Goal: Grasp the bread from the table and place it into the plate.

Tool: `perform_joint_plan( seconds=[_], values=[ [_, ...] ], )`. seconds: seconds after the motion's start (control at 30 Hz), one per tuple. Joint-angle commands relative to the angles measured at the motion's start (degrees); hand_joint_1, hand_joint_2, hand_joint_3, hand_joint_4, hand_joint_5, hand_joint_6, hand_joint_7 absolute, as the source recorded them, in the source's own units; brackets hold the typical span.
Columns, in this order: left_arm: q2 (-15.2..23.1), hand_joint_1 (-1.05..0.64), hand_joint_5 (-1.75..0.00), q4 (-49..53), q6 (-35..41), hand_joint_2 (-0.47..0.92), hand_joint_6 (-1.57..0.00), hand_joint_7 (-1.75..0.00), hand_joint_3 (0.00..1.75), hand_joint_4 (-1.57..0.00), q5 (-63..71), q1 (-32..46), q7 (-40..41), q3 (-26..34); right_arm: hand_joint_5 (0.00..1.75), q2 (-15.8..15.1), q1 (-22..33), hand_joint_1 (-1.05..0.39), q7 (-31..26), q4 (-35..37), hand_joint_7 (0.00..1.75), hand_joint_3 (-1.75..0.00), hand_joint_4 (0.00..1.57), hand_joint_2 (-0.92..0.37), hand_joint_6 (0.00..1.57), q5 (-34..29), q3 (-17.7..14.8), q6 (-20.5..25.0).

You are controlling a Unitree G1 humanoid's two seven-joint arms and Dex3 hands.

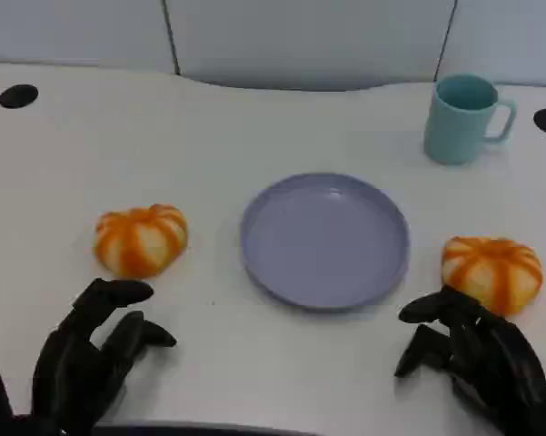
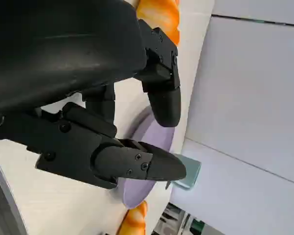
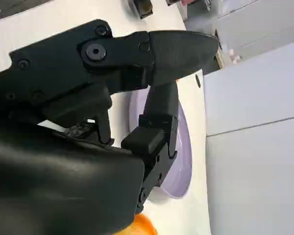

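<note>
- Left hand [image 1: 84, 359]: black, many-fingered, hovering low over the near-left edge of the white worktop [image 1: 218, 127]; fingers apart, nothing held. It is just short of the left orange-and-white striped round bread roll [image 1: 141, 239], not touching it.
- Right hand [image 1: 477, 354]: black, fingers spread and empty, at the near-right edge. Its fingertips reach close to the right orange-and-white striped round bread roll [image 1: 491, 272]; whether they touch cannot be told.
- Round lavender plastic plate [image 1: 324, 241]: empty, lying flat between the two rolls and apart from both.
- Pale teal ceramic mug [image 1: 463, 118]: upright, handle to the right, beyond the plate toward the far right.
- Two dark round holes [image 1: 18, 95] sit in the worktop at its far left and far right.
- Head view: gives the whole layout.
- Left wrist view: shows the left hand's fingers [image 2: 137, 164] parted, with the plate [image 2: 159, 139] and the mug [image 2: 188, 174] seen past them, and orange bread at two edges of the picture.
- Right wrist view: shows the right hand's fingers [image 3: 178, 49] parted over the plate [image 3: 183, 156], and a sliver of orange bread [image 3: 139, 226] beside the shell.
</note>
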Motion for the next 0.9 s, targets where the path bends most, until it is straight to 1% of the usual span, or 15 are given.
perform_joint_plan(
  seconds=[0.03, 0.1, 0.23, 0.33, 0.43, 0.5, 0.63, 0.9],
  values=[
    [1.5, -0.72, -1.75, 0.8, -0.9, 0.92, -0.27, -1.42, 0.25, -0.34, -0.4, -0.2, -1.1, 0.7, 1.55, -0.2, 1.5, -0.41, -2.5, -1.0, 1.11, -0.42, 0.63, -0.92, 0.63, -0.7, 0.3, 1.5],
    [1.7, -0.75, -1.75, 1.0, -1.2, 0.92, -0.27, -1.42, 0.23, -0.36, -0.3, -0.2, -1.0, 0.9, 1.53, 0.0, 2.1, -0.42, -4.8, -2.7, 1.11, -0.39, 0.64, -0.92, 0.65, -1.8, 1.1, 3.0],
    [2.3, -0.73, -1.75, 0.1, 0.4, 0.92, -0.26, -1.42, 0.23, -0.34, -0.3, 0.4, -1.0, 0.8, 1.55, 0.5, 2.3, -0.42, -4.6, -3.3, 1.12, -0.39, 0.63, -0.92, 0.64, -1.5, 1.6, 2.7],
    [2.4, -0.72, -1.75, -0.2, 1.2, 0.92, -0.25, -1.44, 0.22, -0.32, -0.8, 0.6, -1.3, 0.9, 1.55, 0.6, 2.2, -0.39, -4.6, -3.5, 1.13, -0.39, 0.63, -0.92, 0.64, -1.0, 1.4, 4.0],
    [2.7, -0.71, -1.75, -0.7, 1.2, 0.92, -0.26, -1.44, 0.25, -0.31, -0.1, 1.0, -0.4, 0.6, 1.53, 0.9, 1.8, -0.40, -2.6, -2.1, 1.12, -0.39, 0.65, -0.92, 0.63, -0.1, 1.0, 2.1],
    [2.7, -0.70, -1.75, -1.3, 0.9, 0.92, -0.25, -1.43, 0.28, -0.30, 0.4, 1.4, 0.1, 0.4, 1.52, 0.7, 1.8, -0.41, -3.4, -2.1, 1.12, -0.38, 0.66, -0.92, 0.64, -1.0, 1.3, 1.9],
    [2.4, -0.69, -1.74, -2.5, 1.1, 0.92, -0.28, -1.38, 0.29, -0.31, 0.8, 2.1, 1.0, 0.1, 1.51, 0.5, 1.3, -0.41, -2.2, -0.2, 1.12, -0.39, 0.66, -0.92, 0.61, -0.6, 0.9, 0.4],
    [2.6, -0.71, -1.75, -1.5, 0.4, 0.92, -0.29, -1.39, 0.27, -0.32, 0.6, 1.5, -0.1, 0.2, 1.51, 0.3, 1.5, -0.40, -2.3, -0.7, 1.11, -0.38, 0.66, -0.92, 0.65, -1.1, 1.1, 0.3]
  ],
)
